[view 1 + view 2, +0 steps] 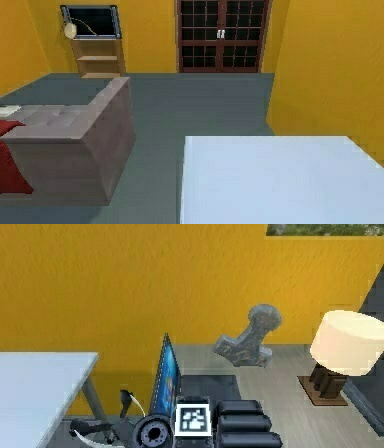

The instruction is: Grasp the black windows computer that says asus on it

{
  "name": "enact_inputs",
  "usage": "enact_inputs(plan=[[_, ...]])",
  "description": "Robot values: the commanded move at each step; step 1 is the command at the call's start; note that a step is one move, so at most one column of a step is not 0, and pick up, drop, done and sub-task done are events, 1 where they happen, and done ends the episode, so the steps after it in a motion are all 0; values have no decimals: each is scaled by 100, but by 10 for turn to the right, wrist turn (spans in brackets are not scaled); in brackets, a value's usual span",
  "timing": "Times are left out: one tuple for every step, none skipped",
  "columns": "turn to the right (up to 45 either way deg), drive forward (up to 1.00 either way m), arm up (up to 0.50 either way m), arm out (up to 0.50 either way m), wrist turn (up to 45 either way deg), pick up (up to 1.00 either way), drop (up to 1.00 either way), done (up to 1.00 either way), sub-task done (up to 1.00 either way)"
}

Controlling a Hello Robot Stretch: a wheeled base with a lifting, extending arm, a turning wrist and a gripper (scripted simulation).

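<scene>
1. The claw [105, 428] is sitting at the bottom of the arm side view, with its thin fingers pointing toward the picture's left. I cannot tell whether they are spread or pressed together, nor whether the claw is holding anything.
2. Just right of the claw and slightly beyond it, the black laptop [165, 374] is standing open and showing edge-on. Its blue screen is turning toward the picture's right, and its dark base is lying flat on that side. Whether the claw is touching it cannot be told.
3. Left of the claw, the white worktop [40, 384] is reaching in from the picture's edge. Its pale leg [90, 396] is slanting down close behind the fingers.
4. Beyond the laptop, up and right of the claw, a grey statue [250, 336] is resting near the yellow wall [120, 284].
5. Farther right, a lamp [345, 342] with a cream shade is standing.
6. In the forward view, a sofa [90, 130] and a dark glazed door [220, 35] are lying past the worktop's corner.
</scene>
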Motion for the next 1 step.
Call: enact_inputs(plan=[[0, 0, 0, 0, 420, 0, 0, 0, 0]])
